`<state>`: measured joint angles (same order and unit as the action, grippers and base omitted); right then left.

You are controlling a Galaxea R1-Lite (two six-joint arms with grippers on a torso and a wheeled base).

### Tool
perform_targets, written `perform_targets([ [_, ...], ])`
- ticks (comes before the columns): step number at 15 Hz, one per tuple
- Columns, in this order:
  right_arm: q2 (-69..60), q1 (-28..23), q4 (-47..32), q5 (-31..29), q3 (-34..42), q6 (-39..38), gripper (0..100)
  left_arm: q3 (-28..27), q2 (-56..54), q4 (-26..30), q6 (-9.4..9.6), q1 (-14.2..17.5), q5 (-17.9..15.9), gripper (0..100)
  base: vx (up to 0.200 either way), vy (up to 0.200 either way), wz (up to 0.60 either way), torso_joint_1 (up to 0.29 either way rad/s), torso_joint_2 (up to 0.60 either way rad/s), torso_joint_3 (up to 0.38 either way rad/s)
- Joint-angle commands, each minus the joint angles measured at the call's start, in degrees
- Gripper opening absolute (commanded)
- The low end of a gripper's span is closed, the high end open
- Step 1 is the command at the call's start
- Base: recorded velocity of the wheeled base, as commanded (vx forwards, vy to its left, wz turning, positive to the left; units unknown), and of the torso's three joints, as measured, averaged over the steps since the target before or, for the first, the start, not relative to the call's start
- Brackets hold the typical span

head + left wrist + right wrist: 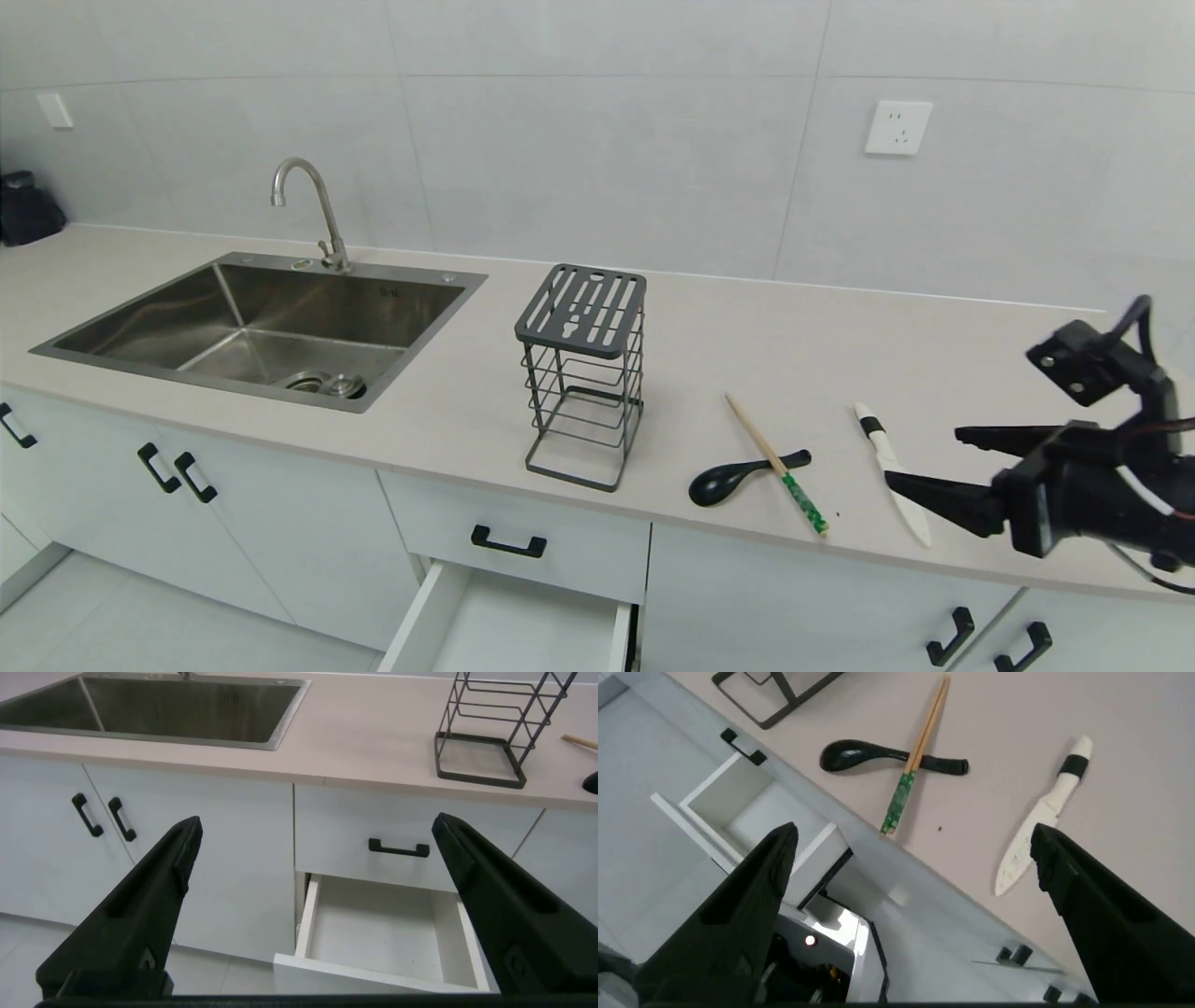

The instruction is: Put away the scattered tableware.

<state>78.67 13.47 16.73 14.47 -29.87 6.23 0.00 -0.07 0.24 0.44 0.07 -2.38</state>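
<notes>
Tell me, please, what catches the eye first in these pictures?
Three utensils lie near the front of the counter: a black spoon with chopsticks across its handle, and a white knife to their right. The open right gripper hovers by the knife. A dark wire rack stands left of them.

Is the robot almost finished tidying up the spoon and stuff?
Not nearly. The drawer stands open, but it and the rack are empty. The left claw and right claw are open, holding nothing; the right one hangs by the white knife. The knife, chopsticks and black spoon all lie on the counter.
</notes>
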Motion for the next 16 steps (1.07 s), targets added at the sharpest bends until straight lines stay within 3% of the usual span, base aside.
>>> perform_targets([
  [1,10.72,3.58,4.37,-1.02,-2.56,-0.08,100,0.0,0.07,-0.07,0.0,0.01,0.0,100,0.0,0.0,0.0,0.0,0.0,0.0],
  [6,17.66,9.12,5.51,-7.44,-6.96,-6.93,100,0.0,0.07,0.02,0.0,0.01,0.0,100,0.0,0.0,0.0,0.0,0.0,0.0],
  [16,28.12,10.08,7.53,-9.72,-7.22,-6.84,100,0.0,0.07,0.02,0.0,0.01,0.0,100,0.0,0.0,0.0,0.0,0.0,0.0],
])
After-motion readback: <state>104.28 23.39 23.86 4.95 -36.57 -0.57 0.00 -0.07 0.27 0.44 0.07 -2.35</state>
